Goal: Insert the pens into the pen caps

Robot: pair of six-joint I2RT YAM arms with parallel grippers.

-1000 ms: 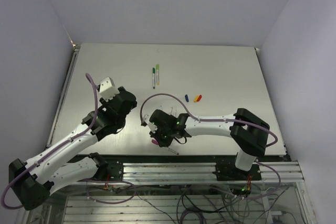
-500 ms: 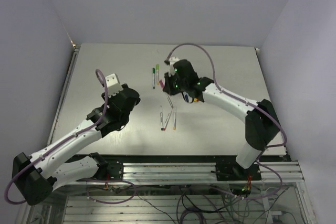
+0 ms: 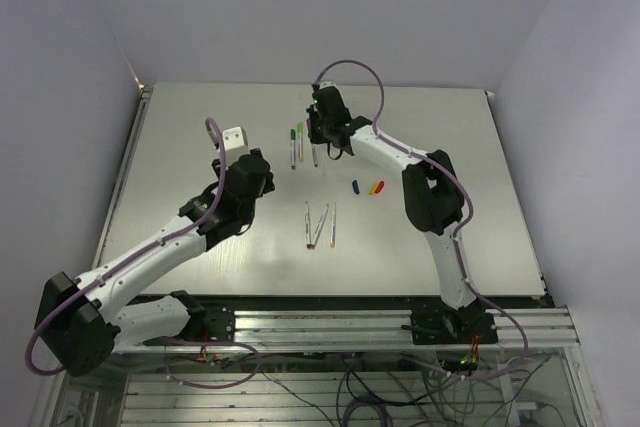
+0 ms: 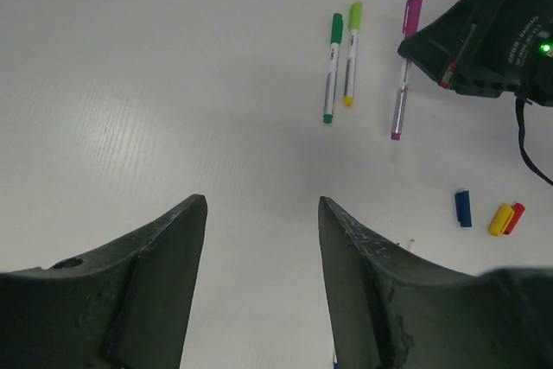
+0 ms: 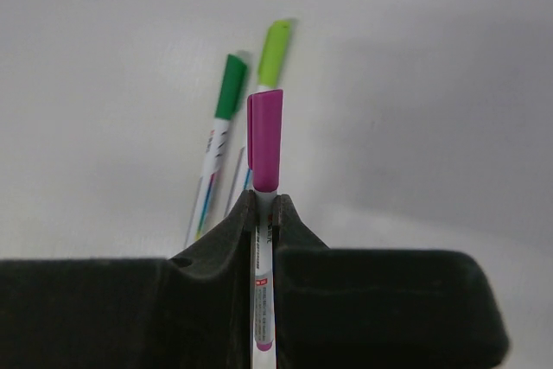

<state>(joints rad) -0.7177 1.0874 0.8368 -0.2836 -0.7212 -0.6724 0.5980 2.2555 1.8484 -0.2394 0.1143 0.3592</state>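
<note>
Far left: left gripper (image 4: 261,205), jaws standing apart, nothing between them but bare table (image 3: 170,147). Points toward the far middle of the table, well apart from every pen.

Next to the right, near the far edge: green-capped pen (image 3: 293,147), lying flat, cap end away from the arms. Just beside it on the right, lime-capped pen (image 3: 300,141), parallel and set slightly farther back. Just apart, not touching.

Nearer the arms, in the middle of the table: three bare pens (image 3: 320,225), no caps on, coloured tips toward the near edge. Of these, left and middle slanted into a narrow V closed at the near ends. Third just to their right, nearly straight.

Back by the far edge, just right of the lime one: purple-capped pen (image 5: 264,140), clamped between the tips of the right gripper (image 5: 263,213), jaws closed tight on the white barrel just below the cap. Runs parallel to its two capped neighbours, cap pointing away. Held a little above the table.

Further right: blue cap (image 3: 356,186), loose on the table. Near it to the right, yellow cap (image 3: 375,188) and red cap (image 3: 381,185), side by side and seemingly touching, well apart from the bare pens.
</note>
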